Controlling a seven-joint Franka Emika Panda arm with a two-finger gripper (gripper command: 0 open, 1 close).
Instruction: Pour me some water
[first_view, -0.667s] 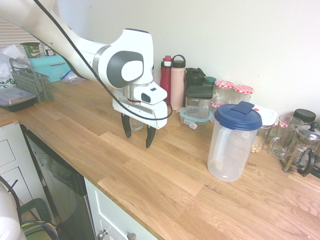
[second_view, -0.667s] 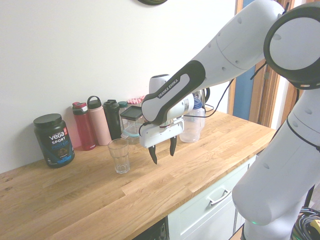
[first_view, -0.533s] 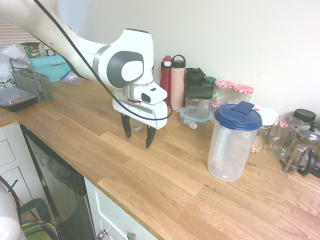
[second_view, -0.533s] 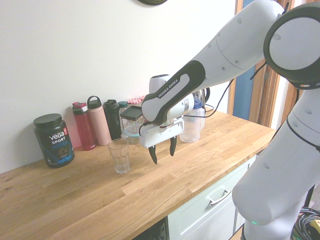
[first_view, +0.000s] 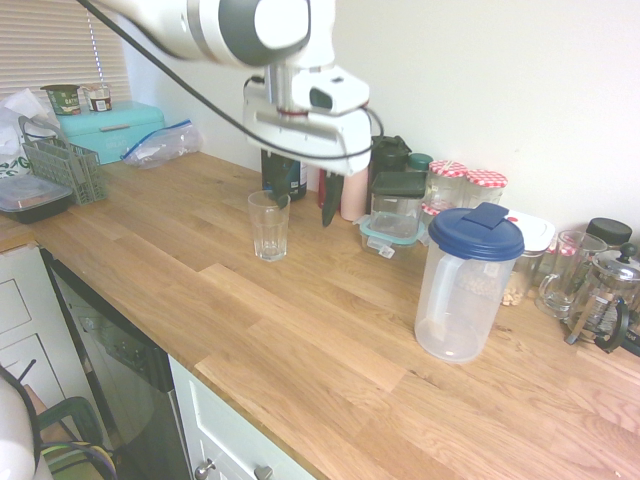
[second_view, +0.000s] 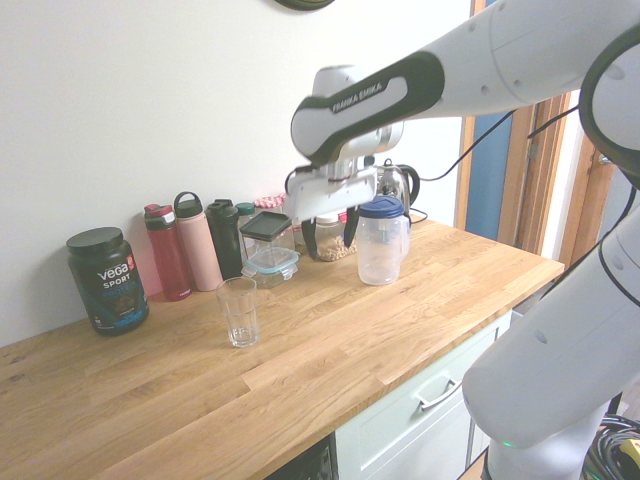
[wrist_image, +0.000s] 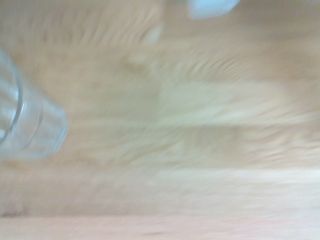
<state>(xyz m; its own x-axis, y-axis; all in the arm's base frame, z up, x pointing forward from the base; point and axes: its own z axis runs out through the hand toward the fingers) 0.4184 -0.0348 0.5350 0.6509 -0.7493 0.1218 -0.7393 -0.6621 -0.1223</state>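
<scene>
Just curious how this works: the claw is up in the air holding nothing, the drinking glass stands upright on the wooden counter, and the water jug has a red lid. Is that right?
Nearly. The jug has a dark blue lid, not red; the first exterior view shows it plainly. The rest holds: the claw hangs open and empty above the counter, and the drinking glass stands upright on the wood.

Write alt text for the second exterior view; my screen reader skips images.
A white robot arm's open gripper hangs empty above a wooden counter, between an empty glass and a blue-lidded plastic pitcher. Bottles and jars line the wall.
</scene>
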